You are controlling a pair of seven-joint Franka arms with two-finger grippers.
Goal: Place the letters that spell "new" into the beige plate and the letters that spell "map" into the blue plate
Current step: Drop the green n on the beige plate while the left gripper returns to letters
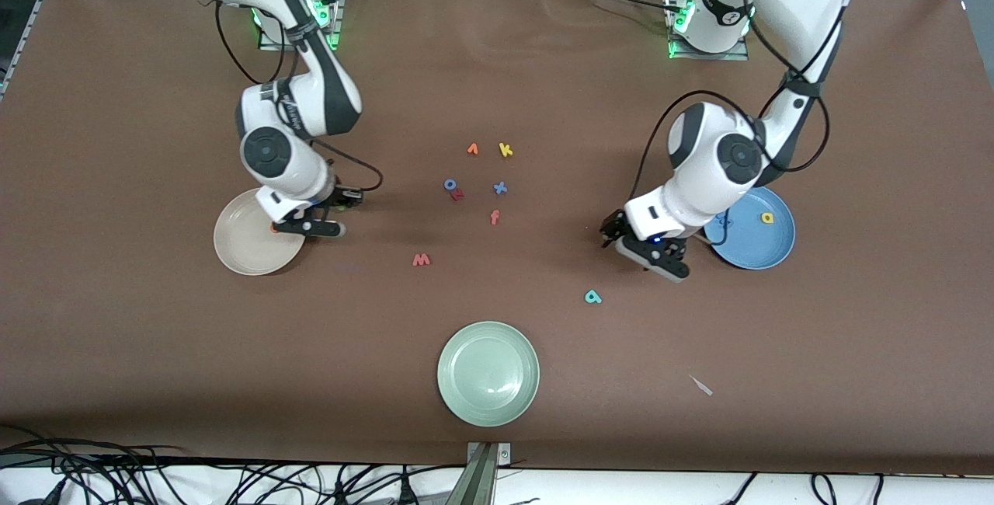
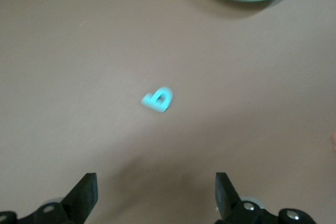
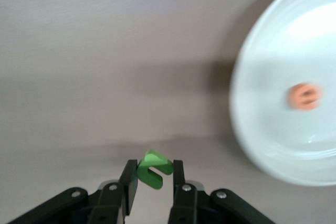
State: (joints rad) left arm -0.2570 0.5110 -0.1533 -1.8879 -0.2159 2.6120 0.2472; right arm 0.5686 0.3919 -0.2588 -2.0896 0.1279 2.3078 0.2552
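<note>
My right gripper (image 3: pixel 154 172) is shut on the green n (image 3: pixel 156 167) and hangs low by the rim of the beige plate (image 1: pixel 242 245), on the side toward the table's middle. The orange e (image 3: pixel 304 96) lies in that plate. The red w (image 1: pixel 421 259) lies on the table. My left gripper (image 1: pixel 644 249) is open and holds nothing, beside the blue plate (image 1: pixel 765 249). That plate holds the yellow p (image 1: pixel 767 217) and a blue letter (image 1: pixel 727 219) half hidden by the arm. The teal a (image 2: pixel 157 99) lies on the cloth ahead of the open left fingers (image 2: pixel 86 195).
A pale green plate (image 1: pixel 488 373) sits near the front edge. Loose letters lie mid-table: orange v (image 1: pixel 473 149), yellow k (image 1: pixel 505 150), blue o (image 1: pixel 450 184), red r (image 1: pixel 457 194), blue x (image 1: pixel 500 188), orange f (image 1: pixel 495 217). A white scrap (image 1: pixel 701 385) lies toward the left arm's end.
</note>
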